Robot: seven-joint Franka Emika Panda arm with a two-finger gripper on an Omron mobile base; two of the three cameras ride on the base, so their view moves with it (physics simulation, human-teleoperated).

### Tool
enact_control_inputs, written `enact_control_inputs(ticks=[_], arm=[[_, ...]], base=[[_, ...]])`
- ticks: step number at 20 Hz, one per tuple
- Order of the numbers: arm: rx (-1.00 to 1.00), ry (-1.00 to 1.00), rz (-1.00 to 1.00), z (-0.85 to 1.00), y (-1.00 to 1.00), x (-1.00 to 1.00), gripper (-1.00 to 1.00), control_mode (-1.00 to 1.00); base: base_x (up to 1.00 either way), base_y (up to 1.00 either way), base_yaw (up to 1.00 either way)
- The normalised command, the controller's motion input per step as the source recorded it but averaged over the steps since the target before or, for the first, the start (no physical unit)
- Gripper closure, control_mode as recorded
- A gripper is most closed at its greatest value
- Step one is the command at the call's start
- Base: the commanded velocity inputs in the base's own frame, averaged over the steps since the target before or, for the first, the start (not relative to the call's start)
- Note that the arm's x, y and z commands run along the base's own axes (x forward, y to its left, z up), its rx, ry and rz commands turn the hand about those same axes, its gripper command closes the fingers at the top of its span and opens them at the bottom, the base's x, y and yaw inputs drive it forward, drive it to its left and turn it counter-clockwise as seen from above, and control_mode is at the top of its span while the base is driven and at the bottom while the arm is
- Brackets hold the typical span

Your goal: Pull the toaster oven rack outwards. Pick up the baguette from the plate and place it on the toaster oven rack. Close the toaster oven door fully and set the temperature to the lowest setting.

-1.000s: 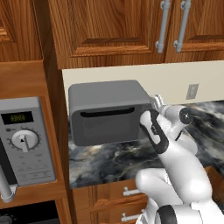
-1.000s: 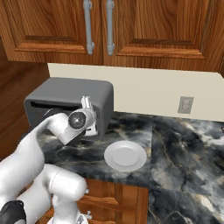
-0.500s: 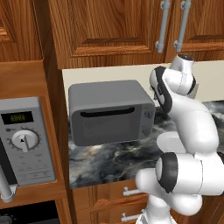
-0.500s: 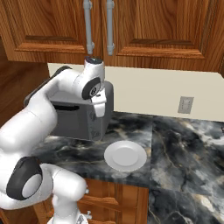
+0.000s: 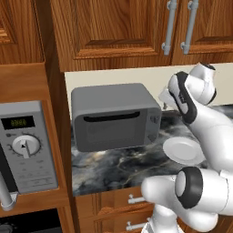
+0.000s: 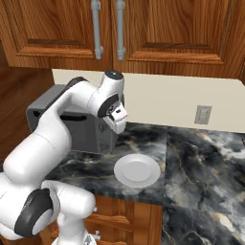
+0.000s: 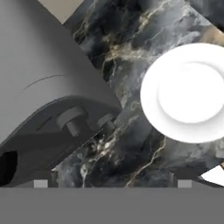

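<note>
Dark marble counter [image 6: 191, 158] lies below the gripper [image 7: 111, 181], whose fingers are spread wide and hold nothing. Just beyond them sits the bare plate [image 7: 190, 94]; the closed toaster oven [image 5: 113, 118], knobs [image 7: 72, 120] nearest, stands alongside, apparently for inspection.

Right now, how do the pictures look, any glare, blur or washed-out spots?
Left base view: even, flat lighting; toaster oven crisp, no glare on its window. Right base view: soft shadow around the plate on the marble counter. Hand view: plate nearly blown out to pure white, oven edges slightly soft up close.
</note>
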Motion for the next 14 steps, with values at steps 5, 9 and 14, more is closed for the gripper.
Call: enact_control_inputs(ticks=[5,9,14], arm=[[-0.04,-0.25,0.61,0.00,-0.02,0.00,-1.00,-1.00],[-0.09,-0.37,0.58,-0.03,0.00,-0.01,-1.00,-1.00],[-0.09,-0.61,0.15,-0.37,0.05,-0.13,-1.00,-1.00]], base=[[0.00,0.00,0.00],[0.00,0.00,0.00],[0.00,0.00,0.00]])
